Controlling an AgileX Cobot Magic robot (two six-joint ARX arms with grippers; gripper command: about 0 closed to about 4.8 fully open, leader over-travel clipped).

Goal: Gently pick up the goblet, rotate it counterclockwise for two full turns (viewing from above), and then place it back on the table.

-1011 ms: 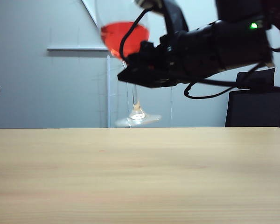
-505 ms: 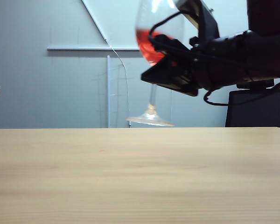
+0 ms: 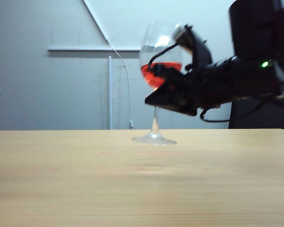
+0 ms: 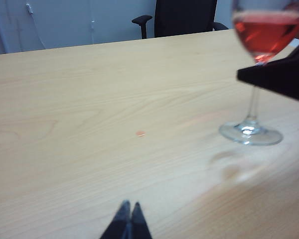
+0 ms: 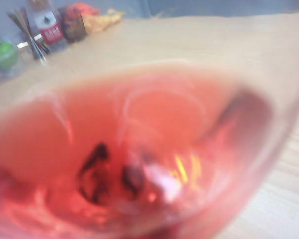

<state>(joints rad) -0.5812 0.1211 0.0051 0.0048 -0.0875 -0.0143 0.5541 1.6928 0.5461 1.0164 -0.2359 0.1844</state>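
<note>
The goblet (image 3: 157, 80) stands near the middle of the desk (image 3: 61, 179), a little toward the right and far side in the exterior view. Its round foot (image 4: 250, 134) looks to be resting on the wood or just above it; I cannot tell which. Red drink fills the lower part of the bowl, and the liquid line sits level.

The right claw (image 3: 163, 92) is clamped on the goblet just under the bowl, at the top of the stem, with the dark arm reaching in from the right. Its own camera sees little but blurred red liquid through the glass, so the contact itself is hidden there.

The glass is likely thin, brittle and smooth, and top-heavy with the drink in it. A hold high on the stem seems sensible: it keeps the weight close to the grip, but the stem is the weakest part, so a light squeeze and slow moves are called for, or the drink may slosh.

The left claw (image 4: 128, 219) hangs low over the desk, well apart from the goblet, its fingers pressed together on nothing.
</note>
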